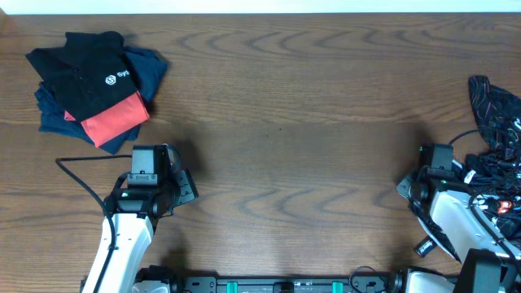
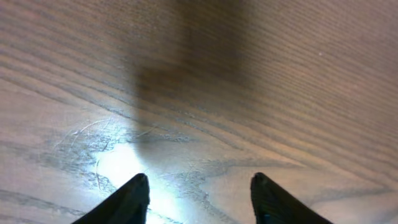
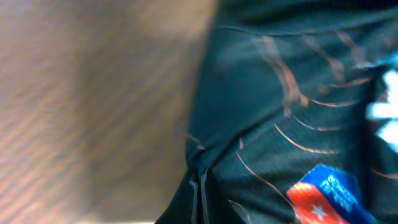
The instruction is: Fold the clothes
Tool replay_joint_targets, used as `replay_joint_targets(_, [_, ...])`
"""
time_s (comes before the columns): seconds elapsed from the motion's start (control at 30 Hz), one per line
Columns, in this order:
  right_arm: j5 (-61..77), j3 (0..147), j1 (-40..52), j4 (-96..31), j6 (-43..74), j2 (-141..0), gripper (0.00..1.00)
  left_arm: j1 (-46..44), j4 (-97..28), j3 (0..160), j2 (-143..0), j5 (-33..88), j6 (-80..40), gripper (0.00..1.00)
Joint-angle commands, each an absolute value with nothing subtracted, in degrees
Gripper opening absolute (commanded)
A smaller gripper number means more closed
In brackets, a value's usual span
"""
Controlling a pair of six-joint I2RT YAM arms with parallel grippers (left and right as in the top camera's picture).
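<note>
Jersey [image 1: 496, 110] sits crumpled at the far right edge of the surface [image 1: 309, 122], partly cut off by the frame. It is black shiny fabric with thin copper lines and a red-and-blue patch, not spread out and nothing folded yet. The heap seems to run roughly along the right edge, front to back, but it is too bunched to call a true long axis.

Right hand [image 1: 430, 167] is the near one. The jersey lies just to its outer side and a bit farther back, close by. In the right wrist view the cloth [image 3: 280, 124] fills the right half and bare wood the left, so the hand is right at the heap's inner edge. Its fingers are shut, but I cannot tell whether it is pinching cloth.

Left hand [image 2: 199, 208] is well apart from the jersey, across the surface, hanging low over bare wood, fingers about half open with nothing between them.

My read: the right arm has to drag the jersey toward the middle before the left can help flatten it.

Far left back corner has a separate pile: black top [image 1: 89, 69], navy piece [image 1: 151, 69], coral-red piece [image 1: 114, 118]. Not part of the job.
</note>
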State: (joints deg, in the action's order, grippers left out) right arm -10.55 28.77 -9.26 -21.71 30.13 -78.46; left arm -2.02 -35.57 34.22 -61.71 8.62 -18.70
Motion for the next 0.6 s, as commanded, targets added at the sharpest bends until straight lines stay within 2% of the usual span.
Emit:
replay_joint_targets(0.0, [7.5,27.0,-8.5,-21.3,24.5,-80.4,0.01,-1.8,-35.5,35.3,-61.7,8.6,-18.8,0.47])
replay_joint_targets(0.1, [21.4,27.0,-6.5,-15.7,18.2,-80.0,0.01,-1.8,-35.3,35.3,-61.7,8.6,-18.8,0.44])
replay_joint_targets(0.17, [36.3,27.0,-3.2,-7.7,12.4,-79.7,0.01,-1.8,-34.5,35.3,-61.7,8.6,-18.8,0.44])
replay_joint_targets(0.23, [44.2,27.0,-0.1,-1.1,10.8,-79.7,0.01,-1.8,-34.0,35.3,-61.7,8.6,-19.0,0.44])
replay_joint_targets(0.37, [48.2,27.0,9.1,11.2,10.6,-79.7,0.01,-1.8,-33.5,35.3,-61.7,8.6,-20.5,0.44])
replay_joint_targets(0.5, [44.1,27.0,17.3,14.3,10.6,-79.7,0.01,-1.8,-33.6,35.3,-61.7,8.6,-20.5,0.46])
replay_joint_targets(0.53, [42.3,27.0,18.3,14.0,10.7,-79.7,0.05,-1.8,-33.6,35.3,-61.7,8.6,-20.5,0.51])
replay_joint_targets(0.57, [40.1,27.0,19.0,13.6,10.7,-79.7,0.21,-1.8,-33.5,35.3,-61.7,8.6,-20.5,0.64])
